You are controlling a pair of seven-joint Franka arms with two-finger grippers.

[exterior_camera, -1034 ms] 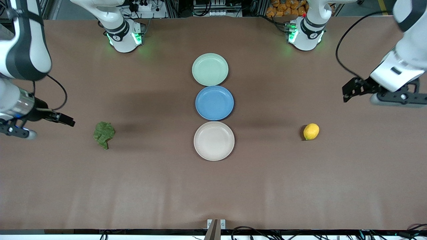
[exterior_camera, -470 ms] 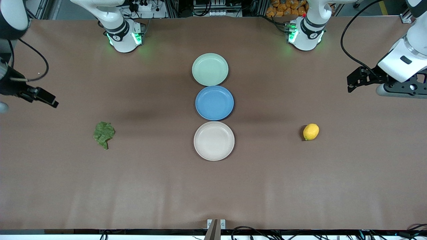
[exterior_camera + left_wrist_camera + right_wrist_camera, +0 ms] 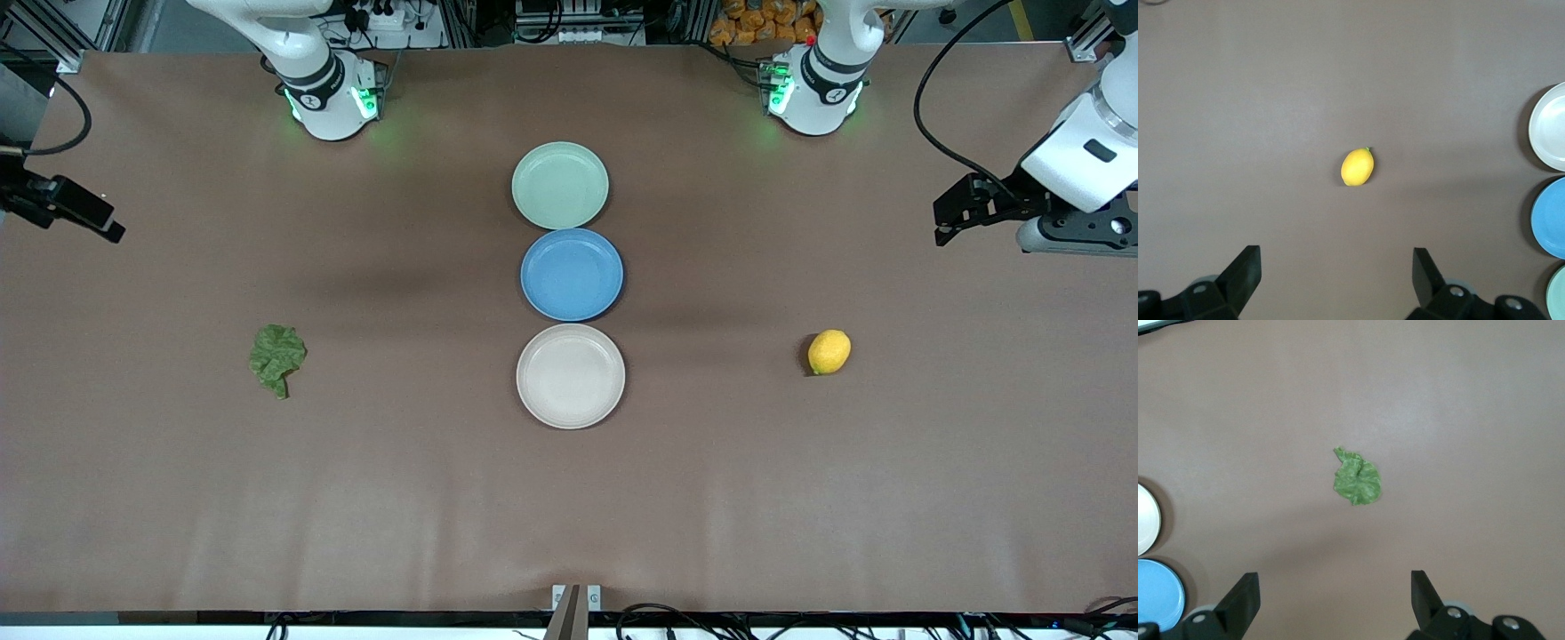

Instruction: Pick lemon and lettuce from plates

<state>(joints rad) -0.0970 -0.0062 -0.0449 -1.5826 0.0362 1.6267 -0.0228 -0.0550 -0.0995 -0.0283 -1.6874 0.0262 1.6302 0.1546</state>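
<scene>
The lemon (image 3: 829, 352) lies on the bare table toward the left arm's end, about level with the beige plate (image 3: 570, 376). The lettuce (image 3: 276, 357) lies on the bare table toward the right arm's end. The mint plate (image 3: 560, 185) and the beige plate hold nothing. My left gripper (image 3: 1336, 252) is open and empty, high over the table near the lemon (image 3: 1357, 167). My right gripper (image 3: 1335, 576) is open and empty, high over the table near the lettuce (image 3: 1357, 479); it is almost out of the front view.
A blue plate (image 3: 572, 274) holding nothing sits between the mint and beige plates, the three in a row down the table's middle. The arm bases stand along the table edge farthest from the front camera. Brown table surface surrounds the lemon and the lettuce.
Both arms have drawn back toward their own ends of the table and toward the bases. The right arm has nearly left the front view. The lemon, lettuce and plates have not moved.
</scene>
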